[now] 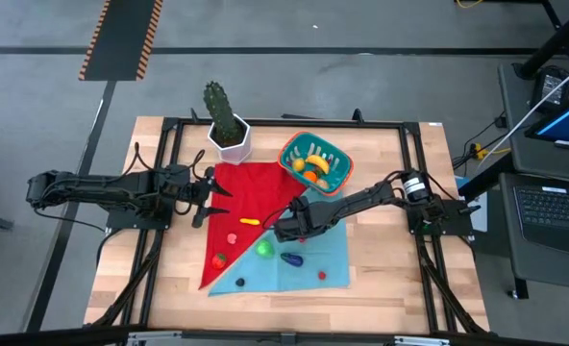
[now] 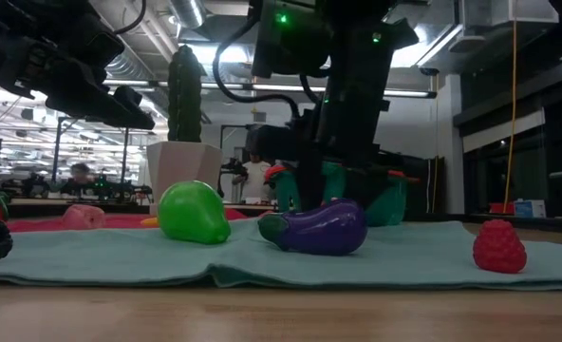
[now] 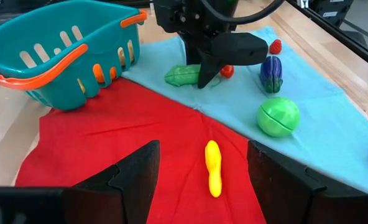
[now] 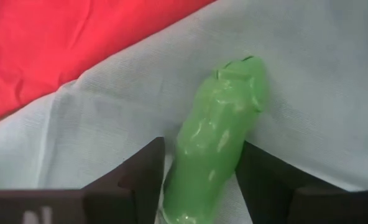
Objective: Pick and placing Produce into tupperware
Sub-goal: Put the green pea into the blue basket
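A green cucumber-like piece of Produce (image 4: pixel 218 134) lies on the light-blue cloth (image 4: pixel 308 74), close to the red cloth's edge. My right gripper (image 4: pixel 201 180) is down over it, fingers against its sides; the left wrist view shows this gripper (image 3: pixel 209 71) beside the piece (image 3: pixel 183 74). The teal tupperware (image 1: pixel 286 149) with its orange rim stands behind, holding several pieces. My left gripper (image 3: pixel 202 163) waits open above the red cloth's left side, a yellow piece (image 3: pixel 213 167) on the cloth below it. My right gripper pinches the green piece between its two fingers, by its long sides (image 4: pixel 178 162) near one end. The fingers (image 4: pixel 143 177) come steeply from above and lie across it. The piece still lies flat on the light-blue cloth.
On the cloths lie a green round fruit (image 1: pixel 264 249), a purple eggplant (image 1: pixel 291 259), a red berry (image 1: pixel 322 276), a pink piece (image 1: pixel 232 236) and a strawberry (image 1: pixel 219 259). A cactus in a white pot (image 1: pixel 229 135) stands at the far edge, left of the tub.
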